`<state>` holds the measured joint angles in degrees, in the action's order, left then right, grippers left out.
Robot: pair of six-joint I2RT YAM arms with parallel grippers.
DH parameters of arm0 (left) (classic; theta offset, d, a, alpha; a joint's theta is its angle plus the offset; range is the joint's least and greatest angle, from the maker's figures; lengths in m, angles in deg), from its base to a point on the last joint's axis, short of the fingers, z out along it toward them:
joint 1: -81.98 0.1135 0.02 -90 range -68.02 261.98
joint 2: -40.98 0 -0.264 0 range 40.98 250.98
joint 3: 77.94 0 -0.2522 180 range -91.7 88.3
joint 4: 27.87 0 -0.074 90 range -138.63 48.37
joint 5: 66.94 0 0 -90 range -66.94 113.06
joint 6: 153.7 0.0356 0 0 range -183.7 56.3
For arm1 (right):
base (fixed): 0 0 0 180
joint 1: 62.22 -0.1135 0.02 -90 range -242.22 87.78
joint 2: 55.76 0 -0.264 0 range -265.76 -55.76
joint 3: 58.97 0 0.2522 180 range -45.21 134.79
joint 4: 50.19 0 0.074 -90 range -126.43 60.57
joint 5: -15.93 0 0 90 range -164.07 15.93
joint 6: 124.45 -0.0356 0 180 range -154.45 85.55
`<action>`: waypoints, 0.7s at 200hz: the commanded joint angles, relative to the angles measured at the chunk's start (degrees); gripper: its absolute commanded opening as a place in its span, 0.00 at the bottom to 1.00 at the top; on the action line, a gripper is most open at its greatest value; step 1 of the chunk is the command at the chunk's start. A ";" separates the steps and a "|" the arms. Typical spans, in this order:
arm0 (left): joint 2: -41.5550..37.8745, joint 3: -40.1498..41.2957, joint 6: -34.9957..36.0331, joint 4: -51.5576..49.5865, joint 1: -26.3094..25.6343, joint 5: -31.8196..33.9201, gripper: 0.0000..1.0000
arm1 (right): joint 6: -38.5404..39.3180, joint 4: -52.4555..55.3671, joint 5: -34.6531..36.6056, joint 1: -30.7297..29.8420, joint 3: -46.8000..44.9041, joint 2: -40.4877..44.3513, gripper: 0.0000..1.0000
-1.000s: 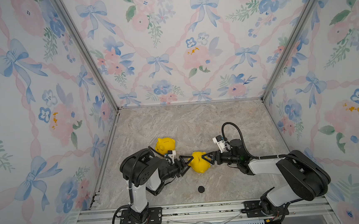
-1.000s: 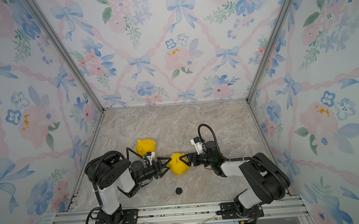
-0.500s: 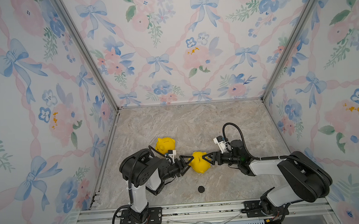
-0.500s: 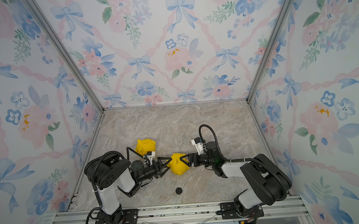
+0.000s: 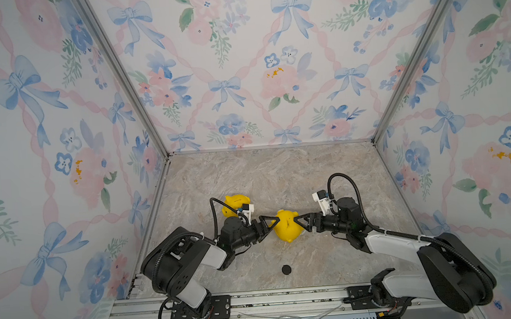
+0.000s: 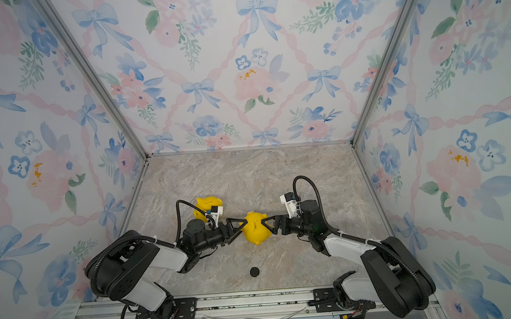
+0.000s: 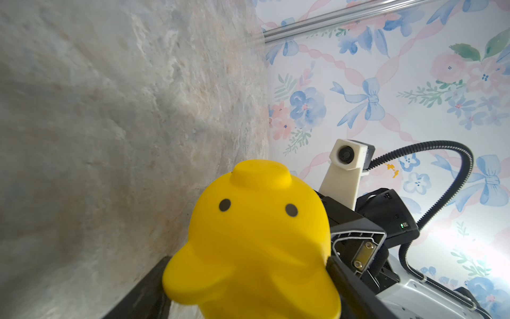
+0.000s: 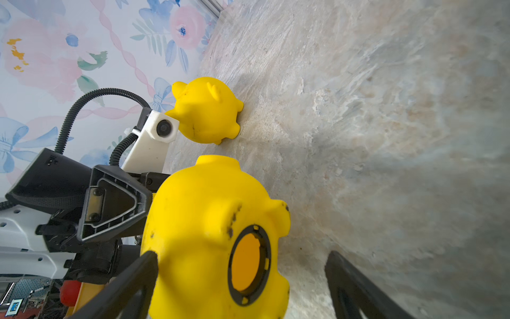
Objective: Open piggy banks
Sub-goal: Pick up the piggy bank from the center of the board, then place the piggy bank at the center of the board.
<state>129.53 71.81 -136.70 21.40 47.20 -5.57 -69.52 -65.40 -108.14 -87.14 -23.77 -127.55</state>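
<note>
One yellow piggy bank [image 5: 287, 229] [image 6: 254, 231] sits low over the marble floor between my two arms. My left gripper [image 5: 270, 225] [image 7: 248, 303] is shut on its head end, a black finger [image 7: 347, 284] pressing each side below the eyes. My right gripper [image 5: 300, 225] [image 8: 241, 256] stands open around its rear; one finger [image 8: 138, 270] touches the body, the other is apart. Its round belly hole [image 8: 248, 262] shows open inside a black ring. The second piggy bank [image 5: 234, 204] [image 8: 207, 110] stands on the floor behind my left wrist.
A small black round plug [image 5: 286, 269] [image 6: 254, 271] lies on the floor toward the front rail [image 5: 258, 298]. Floral walls close in the back and both sides. My two wrists face each other closely.
The right gripper's jaws have spread a little wider around the piggy bank. The left gripper has lifted its piggy bank a little; the second piggy bank still stands on the floor.
</note>
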 commanded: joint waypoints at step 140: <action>-15.92 -35.80 41.79 -91.15 6.05 11.28 0.53 | 5.64 14.32 -5.48 9.61 1.55 12.03 0.96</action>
<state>112.07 42.72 -104.28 -53.03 53.05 2.63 -65.43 -52.46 -111.44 -78.01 -23.77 -114.54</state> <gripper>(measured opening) 0.818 0.962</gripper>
